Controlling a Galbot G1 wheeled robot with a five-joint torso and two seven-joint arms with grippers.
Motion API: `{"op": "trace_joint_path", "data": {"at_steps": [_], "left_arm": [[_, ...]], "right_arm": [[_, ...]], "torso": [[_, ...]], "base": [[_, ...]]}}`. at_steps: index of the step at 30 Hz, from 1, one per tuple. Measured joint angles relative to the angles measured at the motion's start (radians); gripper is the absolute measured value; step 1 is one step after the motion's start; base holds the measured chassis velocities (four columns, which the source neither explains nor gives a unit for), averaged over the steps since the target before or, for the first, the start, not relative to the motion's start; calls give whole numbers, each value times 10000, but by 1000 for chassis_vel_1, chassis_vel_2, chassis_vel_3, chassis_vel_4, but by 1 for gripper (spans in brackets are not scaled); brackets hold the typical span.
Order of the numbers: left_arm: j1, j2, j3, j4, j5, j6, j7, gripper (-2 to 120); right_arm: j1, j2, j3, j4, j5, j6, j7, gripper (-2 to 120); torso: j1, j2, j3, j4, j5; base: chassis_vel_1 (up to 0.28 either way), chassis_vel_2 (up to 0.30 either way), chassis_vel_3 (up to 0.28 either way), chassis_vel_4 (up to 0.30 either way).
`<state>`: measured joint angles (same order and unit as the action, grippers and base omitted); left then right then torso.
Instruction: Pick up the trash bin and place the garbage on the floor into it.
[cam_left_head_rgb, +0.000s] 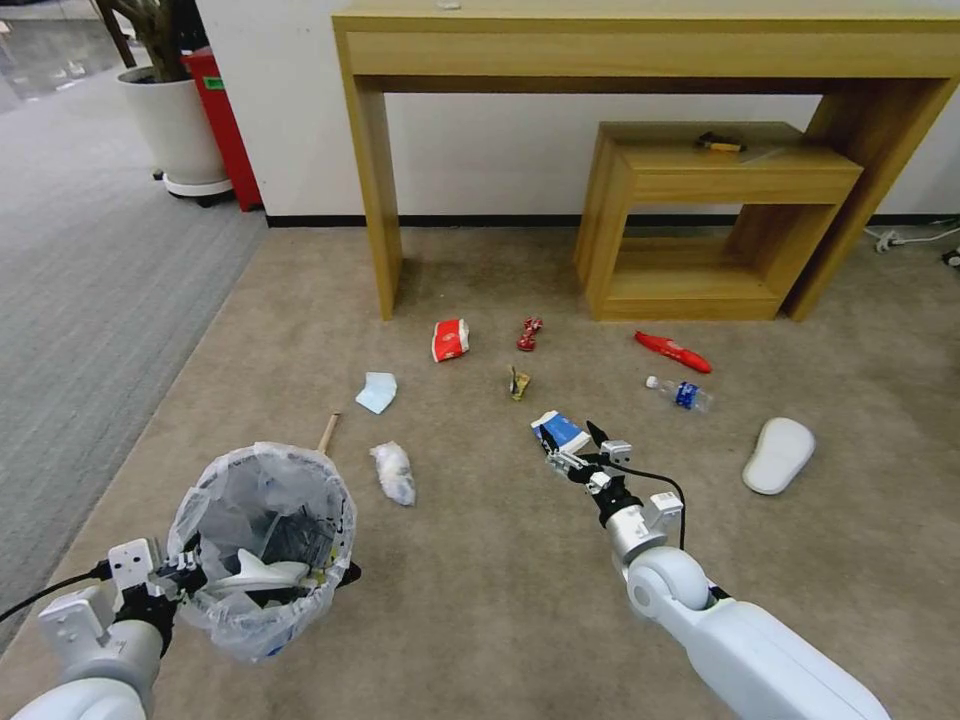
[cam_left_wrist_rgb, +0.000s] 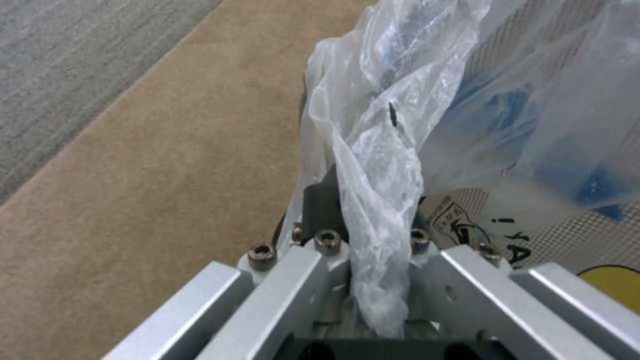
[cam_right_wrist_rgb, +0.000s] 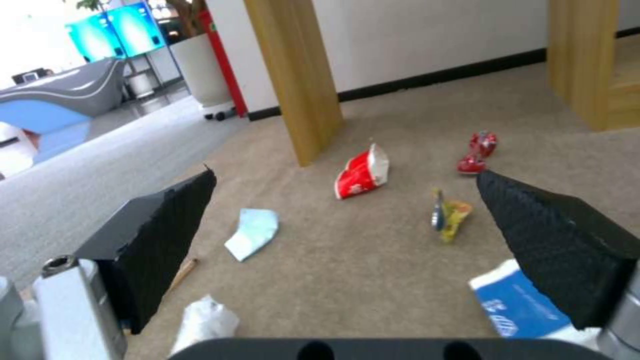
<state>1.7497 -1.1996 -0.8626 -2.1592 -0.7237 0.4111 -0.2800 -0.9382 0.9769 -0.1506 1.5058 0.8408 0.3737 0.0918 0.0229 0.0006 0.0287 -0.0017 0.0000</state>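
Note:
My left gripper (cam_left_head_rgb: 188, 574) is shut on the rim of the trash bin (cam_left_head_rgb: 262, 545), pinching its clear bag (cam_left_wrist_rgb: 380, 175) and holding the bin off the floor (cam_left_head_rgb: 480, 600). A white slipper lies inside it. My right gripper (cam_left_head_rgb: 582, 450) stands open well above the blue-white carton (cam_left_head_rgb: 560, 432), whose corner (cam_right_wrist_rgb: 517, 305) lies under one black finger (cam_right_wrist_rgb: 553, 240). Garbage lies scattered around: a red cup (cam_left_head_rgb: 450, 340), red wrappers (cam_left_head_rgb: 529, 333), a bottle (cam_left_head_rgb: 680, 393), a slipper (cam_left_head_rgb: 779, 455), crumpled paper (cam_left_head_rgb: 393, 472), a mask (cam_left_head_rgb: 377, 392), a stick (cam_left_head_rgb: 328, 432).
A tall wooden table (cam_left_head_rgb: 640, 50) and a lower wooden stool (cam_left_head_rgb: 710, 220) stand against the wall behind the litter. A white plant pot (cam_left_head_rgb: 180, 130) sits at the far left on grey ribbed carpet (cam_left_head_rgb: 90, 300). A cable (cam_left_head_rgb: 910, 238) runs along the right wall.

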Motion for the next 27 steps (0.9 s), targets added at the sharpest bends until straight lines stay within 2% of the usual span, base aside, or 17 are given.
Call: {"op": "trace_joint_path", "data": {"at_steps": [27], "left_arm": [[120, -273, 32, 12, 288, -157, 129, 0]], "right_arm": [[-237, 60, -81, -67, -599, 384, -197, 100]], "torso": [[0, -1, 0, -1, 0]], "base": [[102, 97, -101, -102]]}}
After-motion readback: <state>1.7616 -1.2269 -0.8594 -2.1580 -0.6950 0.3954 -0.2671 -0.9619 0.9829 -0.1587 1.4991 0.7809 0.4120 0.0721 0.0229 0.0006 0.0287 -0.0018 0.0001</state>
